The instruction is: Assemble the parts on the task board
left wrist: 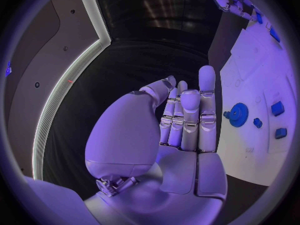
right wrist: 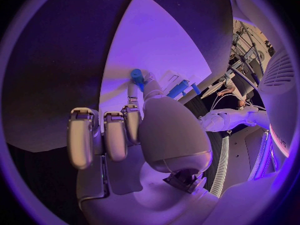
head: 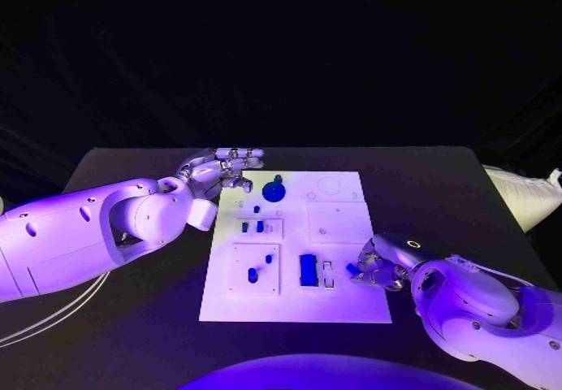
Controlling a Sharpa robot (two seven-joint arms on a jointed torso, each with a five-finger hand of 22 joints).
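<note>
Black table (head: 140, 325) under my view, with the white board (head: 339, 305) flat in the middle of it.

My left hand (head: 222, 169) is up by the far left corner of the board. Its fingers (left wrist: 206, 105) are straight and close side by side, and I see nothing in them. Just past the fingertips sits a round blue gear (head: 274, 192) on the board, near them but not touching as far as I can see. From the left wrist, the gear (left wrist: 239, 114) lies beside the fingers, with three small blue bits (left wrist: 277, 108) a little further out.

My right hand (head: 381, 264) is at the near right edge of the board. It pinches a small blue part (right wrist: 137, 76) between the thumb and one finger; the other fingers (right wrist: 81, 140) are curled in. From the head, a bit of blue (head: 352, 268) peeks out at the fingertips, over the board. Just beside those fingertips is a small slot (head: 329, 275), and next to that stands a tall blue block (head: 308, 270). More small blue parts (head: 253, 275) sit further from the fingers.
</note>
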